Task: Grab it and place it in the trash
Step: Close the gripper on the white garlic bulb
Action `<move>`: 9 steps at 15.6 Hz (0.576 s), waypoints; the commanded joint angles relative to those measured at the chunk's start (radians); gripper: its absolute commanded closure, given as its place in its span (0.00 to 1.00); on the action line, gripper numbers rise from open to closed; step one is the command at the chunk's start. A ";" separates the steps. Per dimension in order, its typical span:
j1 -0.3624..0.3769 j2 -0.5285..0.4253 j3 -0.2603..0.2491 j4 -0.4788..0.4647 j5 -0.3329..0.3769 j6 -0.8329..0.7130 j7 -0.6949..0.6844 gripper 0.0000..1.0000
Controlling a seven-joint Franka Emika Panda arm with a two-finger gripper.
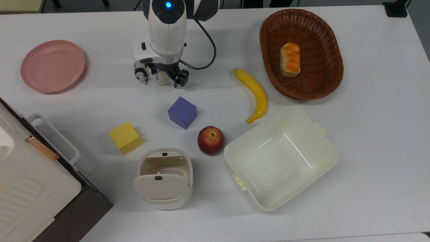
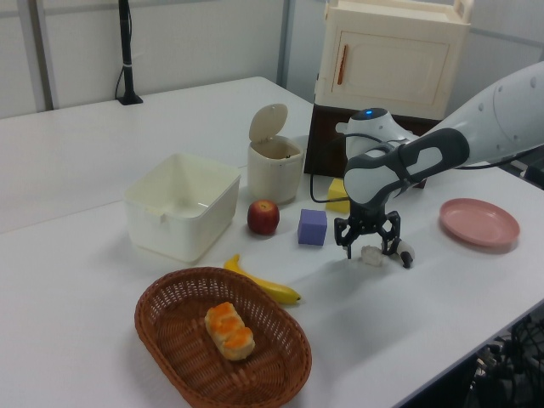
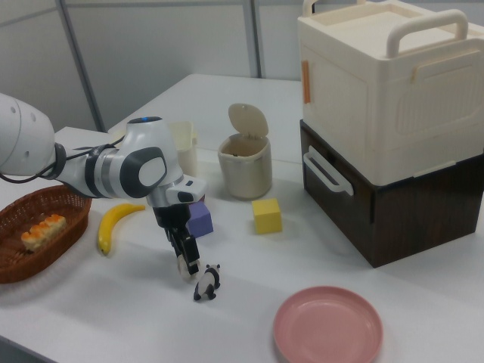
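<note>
— One two-finger gripper (image 1: 165, 76) is what we see low over the white table (image 1: 369, 134); its black fingers (image 1: 178, 78) stand apart, one on each side of the small crumpled off-white paper ball (image 1: 162, 78); we cannot tell whether they touch it.

— We agree; the ball rests on the table, and in the left view the gripper (image 2: 368, 247) straddles the ball (image 2: 371, 255); the little black-and-white panda figurine (image 1: 141, 76) lies just beside it, on the top view's left.

— Where do we place the small cream-white plastic bin with the swing flap lid (image 1: 164, 178)?

— Well apart from the ball, toward the top view's bottom edge; its flap is tipped open; a yellow cube (image 1: 125, 137) and a red apple (image 1: 210, 139) sit near it, and a purple cube (image 1: 182, 112) lies between the bin and the gripper.

— In the right view we see the gripper (image 3: 186, 261) beside the panda (image 3: 206, 282); the bin (image 3: 245, 165) stands behind, lid raised.
</note>
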 commanded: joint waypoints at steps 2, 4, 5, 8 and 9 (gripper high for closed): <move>0.006 0.007 -0.005 -0.007 -0.027 0.035 0.024 0.62; 0.006 0.007 -0.007 -0.006 -0.027 0.035 0.022 0.69; 0.005 0.006 -0.007 -0.006 -0.027 0.035 0.024 0.69; 0.005 0.003 -0.005 0.000 -0.027 0.035 0.022 0.69; 0.005 -0.001 -0.005 0.009 -0.027 0.034 0.022 0.69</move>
